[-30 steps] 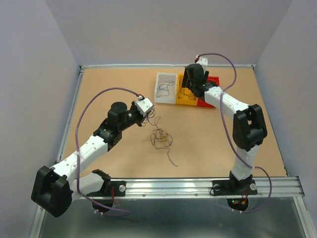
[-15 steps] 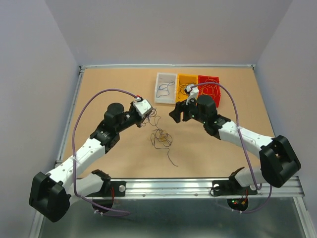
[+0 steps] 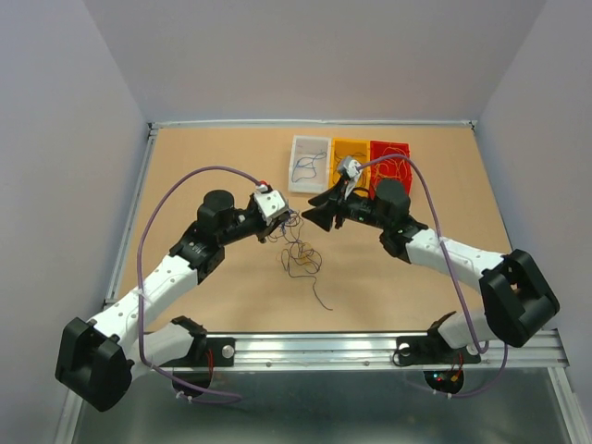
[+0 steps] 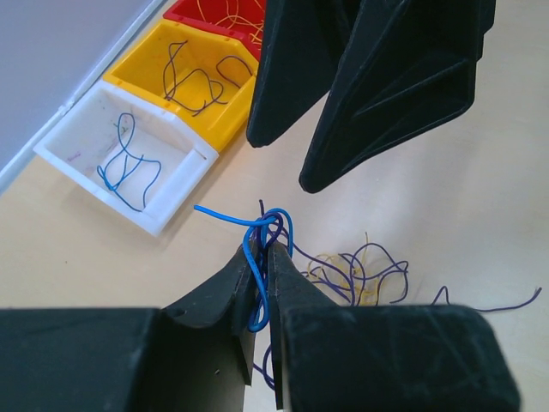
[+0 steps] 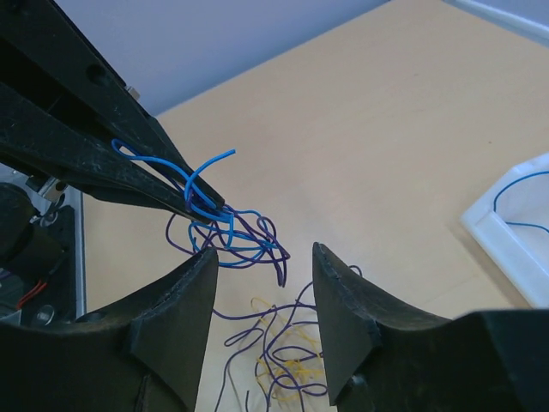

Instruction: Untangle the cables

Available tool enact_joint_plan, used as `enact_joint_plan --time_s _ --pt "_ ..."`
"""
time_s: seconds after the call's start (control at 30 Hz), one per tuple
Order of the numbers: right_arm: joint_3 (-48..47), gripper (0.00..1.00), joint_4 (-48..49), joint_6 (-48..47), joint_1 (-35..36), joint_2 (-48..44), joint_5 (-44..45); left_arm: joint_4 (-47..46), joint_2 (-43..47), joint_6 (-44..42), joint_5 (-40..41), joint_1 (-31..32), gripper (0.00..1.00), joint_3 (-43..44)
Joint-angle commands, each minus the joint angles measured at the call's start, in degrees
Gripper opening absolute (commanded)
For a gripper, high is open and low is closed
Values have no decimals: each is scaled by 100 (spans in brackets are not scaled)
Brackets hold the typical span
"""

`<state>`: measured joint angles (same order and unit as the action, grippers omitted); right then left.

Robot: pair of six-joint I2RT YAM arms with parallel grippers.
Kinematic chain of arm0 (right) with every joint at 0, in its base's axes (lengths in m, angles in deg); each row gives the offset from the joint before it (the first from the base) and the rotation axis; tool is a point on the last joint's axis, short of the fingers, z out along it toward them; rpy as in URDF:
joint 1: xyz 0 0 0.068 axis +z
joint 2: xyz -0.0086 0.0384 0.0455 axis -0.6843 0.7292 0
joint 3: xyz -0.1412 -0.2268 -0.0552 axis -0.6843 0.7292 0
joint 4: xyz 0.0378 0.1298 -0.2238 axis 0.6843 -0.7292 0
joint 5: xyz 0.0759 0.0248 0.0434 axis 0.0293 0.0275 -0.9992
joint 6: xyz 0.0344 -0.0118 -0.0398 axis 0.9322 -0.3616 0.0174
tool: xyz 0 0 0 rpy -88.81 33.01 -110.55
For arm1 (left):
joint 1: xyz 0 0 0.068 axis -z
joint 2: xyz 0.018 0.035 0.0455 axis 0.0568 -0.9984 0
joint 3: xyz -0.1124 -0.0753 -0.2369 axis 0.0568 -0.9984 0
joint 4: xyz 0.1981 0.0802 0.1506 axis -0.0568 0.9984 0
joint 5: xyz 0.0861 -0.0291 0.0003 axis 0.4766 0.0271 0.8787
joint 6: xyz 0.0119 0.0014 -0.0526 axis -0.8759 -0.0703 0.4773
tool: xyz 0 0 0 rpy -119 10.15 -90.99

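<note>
My left gripper is shut on a bunch of blue and dark purple cable strands and holds them off the table. They show in the right wrist view, hanging from the left fingers. My right gripper is open and empty, just right of that bunch, its jaws facing it. A tangle of dark purple and yellow strands lies on the table below both grippers. One loose dark strand trails toward the near edge.
Three bins stand at the back: a white one holding blue strands, a yellow one holding dark strands, a red one holding yellow strands. A metal rail runs along the near edge.
My right arm swung from the bins down and left to face the left gripper, jaws open. My left gripper shifted slightly right, still holding its strands.
</note>
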<state>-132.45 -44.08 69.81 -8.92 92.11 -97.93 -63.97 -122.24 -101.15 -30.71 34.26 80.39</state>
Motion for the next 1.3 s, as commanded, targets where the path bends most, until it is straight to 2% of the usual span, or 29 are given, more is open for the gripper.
enact_joint_plan --time_s 0.0,0.5,0.8,0.87,0.97,1.0,1.1,1.17,1.27 --pt "-37 53 566 42 125 83 -318 -89 16 -68 -219 -33 19 288" --pt "-468 46 566 103 362 645 -397 -63 -19 -111 -298 -33 19 297" --pt "-512 45 619 121 485 654 -300 16 -142 -120 -359 -33 19 358" --pt "-503 39 628 130 494 646 -248 51 -168 -112 -386 -24 19 376" --pt "-512 21 628 139 494 672 -116 69 -160 -138 -447 -33 19 385" --pt "-512 21 628 139 494 672 -116 78 -133 -138 -456 -33 19 385" --pt "-460 3 619 130 494 611 68 78 -45 -156 -447 -33 22 358" --pt "-416 0 637 130 494 540 121 34 25 -156 -343 -33 27 332" --pt "-310 1 637 112 494 409 236 -97 78 -68 8 -33 41 262"
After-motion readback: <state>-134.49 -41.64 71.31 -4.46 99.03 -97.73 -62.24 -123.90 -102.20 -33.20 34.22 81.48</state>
